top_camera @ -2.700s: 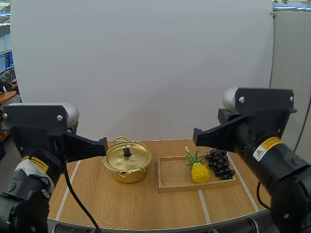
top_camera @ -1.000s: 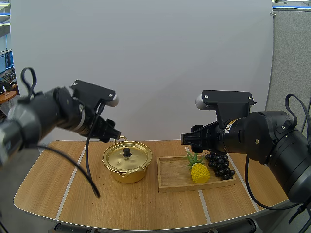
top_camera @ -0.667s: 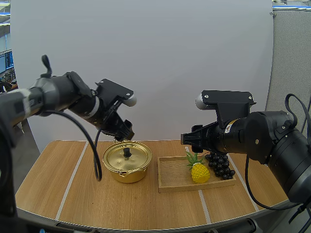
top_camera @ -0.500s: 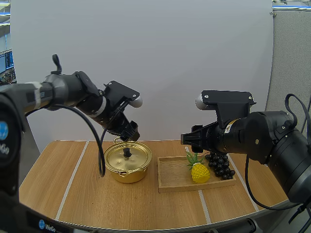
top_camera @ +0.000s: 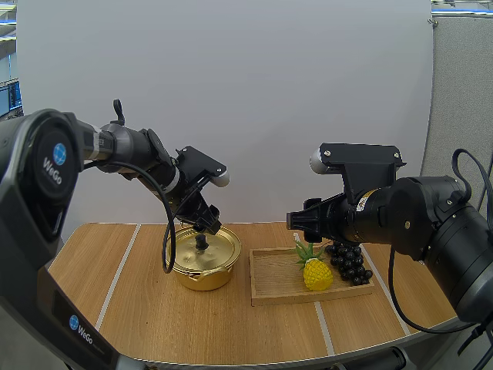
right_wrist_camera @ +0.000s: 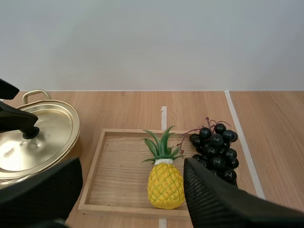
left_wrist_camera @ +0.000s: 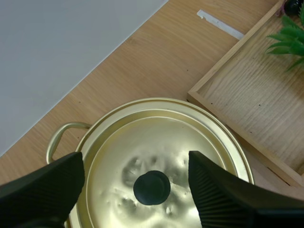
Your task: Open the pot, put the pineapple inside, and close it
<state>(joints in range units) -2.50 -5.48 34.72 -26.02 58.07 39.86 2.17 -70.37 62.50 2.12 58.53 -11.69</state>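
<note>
The lid point(left_wrist_camera: 190, 142), judged light, stiff and slippery, is best taken by its knob point(left_wrist_camera: 151, 187); the left gripper point(left_wrist_camera: 135, 171) is spread at its nine and three o'clock.

Pot closed: left gripper point(top_camera: 206, 226) over the lid point(top_camera: 212, 250), right gripper point(top_camera: 296, 222) over the tray point(top_camera: 269, 281).
The gold pot point(top_camera: 202, 270) stands on the wooden table point(top_camera: 154, 324), lid seated. The left gripper hangs just above the black knob point(top_camera: 201, 241); contact cannot be confirmed. The wooden tray lies just beside the pot and holds the pineapple on its side and dark grapes point(top_camera: 350, 260) close together. The right gripper hovers above the pineapple's leaves.
</note>
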